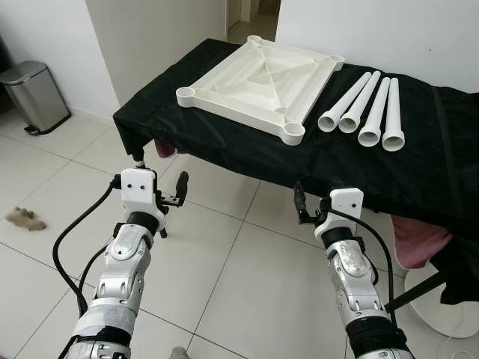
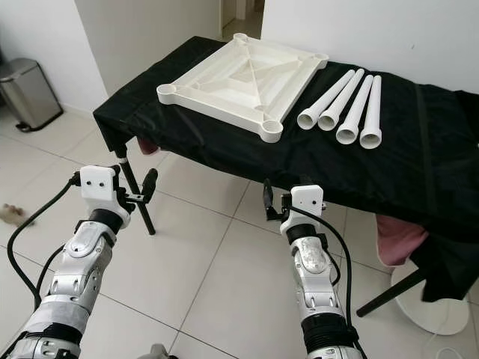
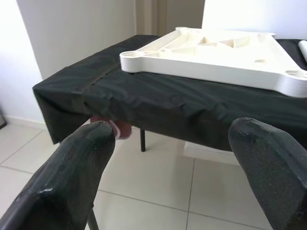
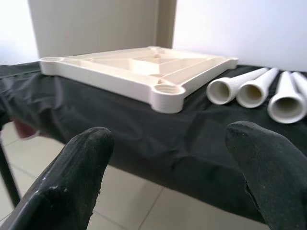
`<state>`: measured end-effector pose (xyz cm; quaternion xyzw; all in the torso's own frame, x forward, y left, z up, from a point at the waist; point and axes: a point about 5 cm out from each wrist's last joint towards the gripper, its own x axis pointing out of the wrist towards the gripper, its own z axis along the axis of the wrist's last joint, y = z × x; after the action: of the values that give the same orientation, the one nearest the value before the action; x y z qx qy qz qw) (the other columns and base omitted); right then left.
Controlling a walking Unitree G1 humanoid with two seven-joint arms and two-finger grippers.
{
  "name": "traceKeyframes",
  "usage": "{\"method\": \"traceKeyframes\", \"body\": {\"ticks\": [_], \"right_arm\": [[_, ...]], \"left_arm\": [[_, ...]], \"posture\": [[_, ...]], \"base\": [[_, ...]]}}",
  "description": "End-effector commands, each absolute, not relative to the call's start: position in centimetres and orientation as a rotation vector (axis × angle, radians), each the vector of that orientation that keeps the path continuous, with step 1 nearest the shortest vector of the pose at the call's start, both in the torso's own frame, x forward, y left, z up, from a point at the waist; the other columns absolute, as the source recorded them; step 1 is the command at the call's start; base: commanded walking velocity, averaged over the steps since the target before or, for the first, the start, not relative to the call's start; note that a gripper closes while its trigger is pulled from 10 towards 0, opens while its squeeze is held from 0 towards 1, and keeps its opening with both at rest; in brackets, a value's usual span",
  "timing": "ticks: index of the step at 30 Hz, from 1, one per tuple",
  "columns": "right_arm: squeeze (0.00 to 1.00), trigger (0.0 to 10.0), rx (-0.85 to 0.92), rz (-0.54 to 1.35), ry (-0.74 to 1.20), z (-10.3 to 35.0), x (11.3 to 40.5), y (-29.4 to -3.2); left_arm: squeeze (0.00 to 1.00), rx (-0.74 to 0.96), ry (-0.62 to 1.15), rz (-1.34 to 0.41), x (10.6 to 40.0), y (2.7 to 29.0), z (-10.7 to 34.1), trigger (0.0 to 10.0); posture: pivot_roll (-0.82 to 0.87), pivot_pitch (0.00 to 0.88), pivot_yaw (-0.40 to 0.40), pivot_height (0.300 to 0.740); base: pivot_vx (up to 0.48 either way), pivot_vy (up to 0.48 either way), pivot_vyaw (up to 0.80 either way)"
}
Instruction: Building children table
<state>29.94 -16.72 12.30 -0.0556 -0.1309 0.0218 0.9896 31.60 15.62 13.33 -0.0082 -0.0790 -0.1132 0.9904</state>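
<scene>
A white plastic tabletop lies upside down on the black-draped table, with round leg sockets at its corners. Several white tube legs lie side by side to its right, open ends toward me. My left gripper hovers open in front of the table's near left corner, higher than the cloth edge. My right gripper is open too, a little higher than the table's front edge, in front of the legs. The left wrist view looks between its fingers at the tabletop. The right wrist view looks at a corner socket and the leg ends.
A steel pedal bin stands by the wall at far left. A small brownish object lies on the tiled floor. A black table leg stands near my left gripper. Pink cloth and a white round base sit under the table's right end.
</scene>
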Motion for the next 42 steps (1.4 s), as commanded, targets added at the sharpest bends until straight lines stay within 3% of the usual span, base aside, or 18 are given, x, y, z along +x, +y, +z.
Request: {"method": "traceKeyframes", "body": {"ticks": [1,13,26,31,42], "right_arm": [[0.00,10.0,-0.138,0.018,-0.276,12.4,29.8,-17.0],[0.00,10.0,-0.167,-0.001,-0.263,12.2,29.6,-16.3],[0.00,10.0,-0.090,0.031,-0.230,11.8,29.8,-16.1],[0.00,10.0,-0.090,0.042,-0.230,11.7,29.8,-15.4],[0.00,10.0,-0.094,0.026,-0.242,12.3,30.3,-16.0]], "left_arm": [[0.00,-0.010,-0.156,-0.272,31.8,15.3,13.3,10.0],[0.00,-0.021,-0.125,-0.323,33.1,14.6,13.3,10.0],[0.00,-0.026,-0.112,-0.302,32.6,14.3,12.6,10.0],[0.00,-0.027,-0.084,-0.275,32.5,15.3,11.8,10.0],[0.00,0.001,-0.100,-0.320,33.8,13.7,12.6,10.0]], "posture": [[-0.04,0.004,0.076,0.740],[-0.13,0.025,0.130,0.740],[-0.06,0.051,0.112,0.740],[-0.09,0.046,0.128,0.740],[-0.08,0.000,0.117,0.740]], "base": [[0.000,0.000,0.00],[0.000,0.000,0.00],[0.000,0.000,0.00],[0.000,0.000,0.00],[0.000,0.000,0.00]]}}
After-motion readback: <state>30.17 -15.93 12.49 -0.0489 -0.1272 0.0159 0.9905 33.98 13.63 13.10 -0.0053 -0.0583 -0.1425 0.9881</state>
